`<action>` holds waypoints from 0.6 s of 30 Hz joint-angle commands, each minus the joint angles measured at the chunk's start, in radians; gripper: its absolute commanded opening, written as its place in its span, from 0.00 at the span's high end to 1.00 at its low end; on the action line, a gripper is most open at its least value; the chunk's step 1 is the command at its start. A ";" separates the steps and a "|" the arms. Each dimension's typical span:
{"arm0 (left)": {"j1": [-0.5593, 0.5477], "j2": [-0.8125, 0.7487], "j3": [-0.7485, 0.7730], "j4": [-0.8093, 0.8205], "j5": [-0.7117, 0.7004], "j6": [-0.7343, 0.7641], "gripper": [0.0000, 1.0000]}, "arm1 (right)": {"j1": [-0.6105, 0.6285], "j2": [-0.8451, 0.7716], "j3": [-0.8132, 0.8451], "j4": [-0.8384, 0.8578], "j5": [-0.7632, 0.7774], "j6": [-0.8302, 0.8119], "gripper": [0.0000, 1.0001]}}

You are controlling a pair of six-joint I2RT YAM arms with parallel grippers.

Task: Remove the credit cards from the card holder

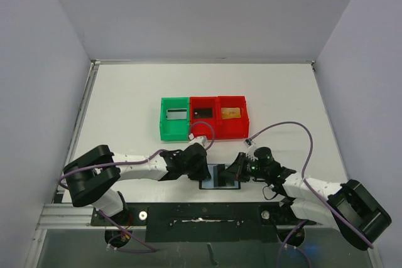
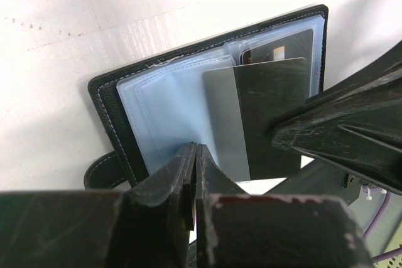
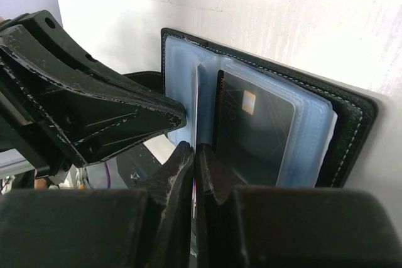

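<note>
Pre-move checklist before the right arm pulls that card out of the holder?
1. Right end effector shut on grey card: ok.
2. Left end effector shut on card holder, at its pocket edge: ok.
3. Holder lying open on the table: ok.
4. Grey card clear of its pocket: not yet.
5. Holder emptied: not ok, black card still pocketed.
6. Bins free of arms: ok.

Left gripper (image 1: 205, 172) hides part of the card holder (image 1: 223, 177) overhead.
</note>
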 commanded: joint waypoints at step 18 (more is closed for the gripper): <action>-0.004 -0.069 0.034 -0.128 -0.068 0.035 1.00 | -0.008 -0.181 0.168 -0.320 0.064 -0.030 1.00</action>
